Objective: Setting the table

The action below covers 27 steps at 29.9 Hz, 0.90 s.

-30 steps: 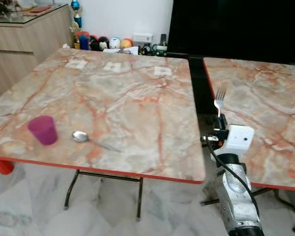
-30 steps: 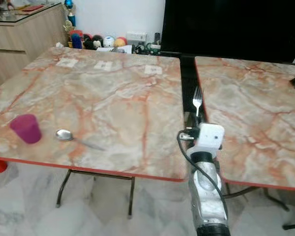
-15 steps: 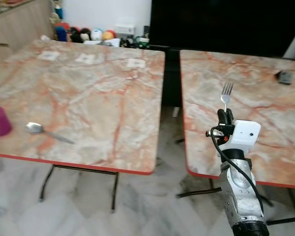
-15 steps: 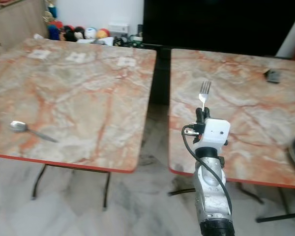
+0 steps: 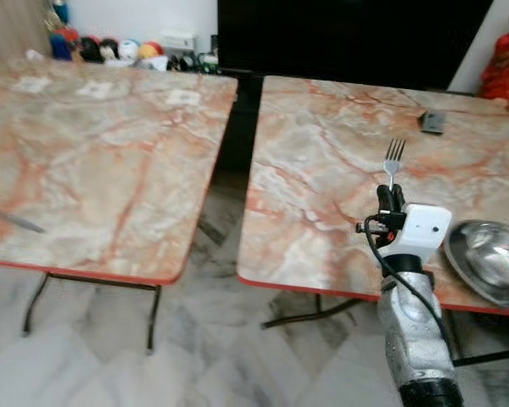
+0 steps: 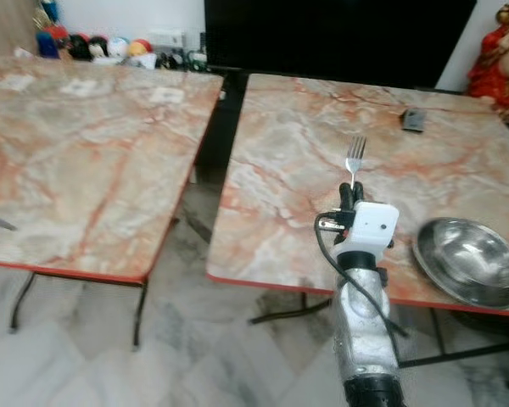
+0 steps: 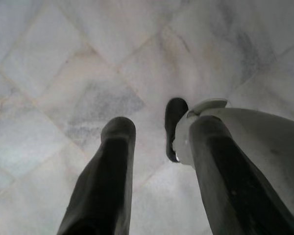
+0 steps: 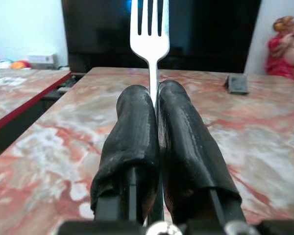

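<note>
Carrying stage of setting the table. We see the right pincer [image 5: 389, 197] clamped tight on the handle of a fork [image 5: 394, 159], which is nearly level with its tines pointing forward, held in the air over the near part of the right-hand bench [image 5: 322, 170]. In the right wrist view the two black fingers [image 8: 132, 142] press together with the fork's stem pinched between them. A steel bowl [image 6: 467, 259] rests on the same bench near its front edge, just to the right of the raised arm. A small dark object [image 5: 433, 121], too small to identify, lies towards the far side. On the left-hand bench [image 5: 93, 161] a spoon [image 5: 4, 217] lies at the edge of the picture. The left pincer [image 7: 157, 161] hangs over the marble floor [image 7: 63, 63], its fingers parted and holding nothing.

We judge the fork to be in transit to its place. The next move calls for lowering the arm, laying the fork flat beside the bowl, and releasing only once the handle rests on the bench; dropped from above, it may bounce or slide off the front edge.
</note>
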Tool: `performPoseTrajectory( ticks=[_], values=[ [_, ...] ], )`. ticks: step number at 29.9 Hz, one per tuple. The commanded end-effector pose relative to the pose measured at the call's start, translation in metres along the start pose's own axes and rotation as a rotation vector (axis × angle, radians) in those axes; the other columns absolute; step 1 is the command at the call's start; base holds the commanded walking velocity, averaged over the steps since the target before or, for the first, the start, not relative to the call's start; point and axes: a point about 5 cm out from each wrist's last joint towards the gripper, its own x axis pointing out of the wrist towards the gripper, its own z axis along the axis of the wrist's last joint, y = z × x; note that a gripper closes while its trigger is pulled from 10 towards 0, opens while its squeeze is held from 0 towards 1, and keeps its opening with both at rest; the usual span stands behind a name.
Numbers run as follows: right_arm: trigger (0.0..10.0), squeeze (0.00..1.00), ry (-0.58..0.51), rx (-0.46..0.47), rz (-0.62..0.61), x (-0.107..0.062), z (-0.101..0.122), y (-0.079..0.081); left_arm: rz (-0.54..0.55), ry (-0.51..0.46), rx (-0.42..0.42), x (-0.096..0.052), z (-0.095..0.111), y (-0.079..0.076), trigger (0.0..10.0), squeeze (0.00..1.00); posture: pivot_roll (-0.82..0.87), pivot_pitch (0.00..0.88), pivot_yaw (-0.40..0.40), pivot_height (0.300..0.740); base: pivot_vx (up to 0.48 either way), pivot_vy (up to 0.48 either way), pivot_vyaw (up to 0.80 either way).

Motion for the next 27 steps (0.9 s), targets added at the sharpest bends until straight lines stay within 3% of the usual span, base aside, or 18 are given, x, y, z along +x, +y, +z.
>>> performPoseTrajectory(
  ticks=[1, 22, 27],
  values=[
    [10.0, 0.00, -0.011, -0.010, -0.029, 0.0000, 0.0029, -0.0096, -0.008, 0.032, 0.006, -0.0021, -0.0093, -0.0019, 10.0, 0.00, 0.05, 0.144, -0.046, 0.740, 0.000, -0.368, 0.00],
    [10.0, 0.00, -0.013, -0.016, -0.040, 0.0008, 0.0039, -0.0131, -0.010, 0.026, 0.007, -0.0028, -0.0101, -0.0011, 10.0, 0.00, 0.06, 0.149, -0.046, 0.740, 0.000, -0.368, 0.00],
    [10.0, 0.00, -0.014, -0.017, -0.045, 0.0012, 0.0041, -0.0140, -0.003, 0.025, 0.003, -0.0027, -0.0100, -0.0012, 10.0, 0.00, 0.06, 0.150, -0.045, 0.740, 0.000, 0.000, 0.00]
  ],
)
